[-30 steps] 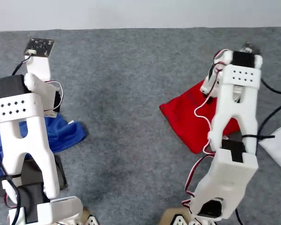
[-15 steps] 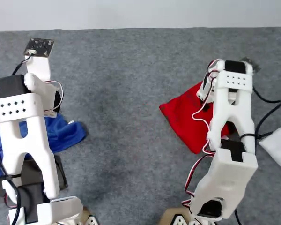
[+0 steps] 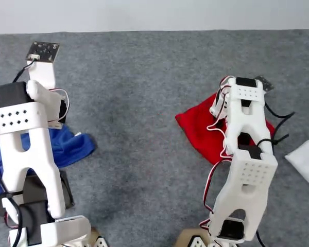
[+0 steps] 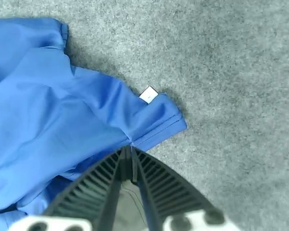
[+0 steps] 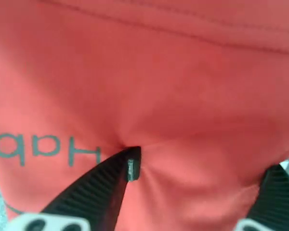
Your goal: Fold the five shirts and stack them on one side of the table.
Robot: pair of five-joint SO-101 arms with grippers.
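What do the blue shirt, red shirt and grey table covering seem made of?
Blue shirt: thin, smooth fabric, slight sheen; soft folds, stitched hem. Red shirt: matte soft cloth, likely cotton; puckered, seamed. Grey table covering: probably felt or carpet; fuzzy, speckled.

Grey-lettered red shirt (image 3: pixel 198 128); plain blue shirt (image 4: pixel 53 115) with white tag (image 4: pixel 149 95); speckled grey table (image 3: pixel 139 77).

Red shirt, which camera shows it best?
The high view: it shows the red shirt in outline on the table, though the right arm covers part. The right wrist view gives a close patch of its fabric at the open right claw. The left wrist view faces the blue shirt.
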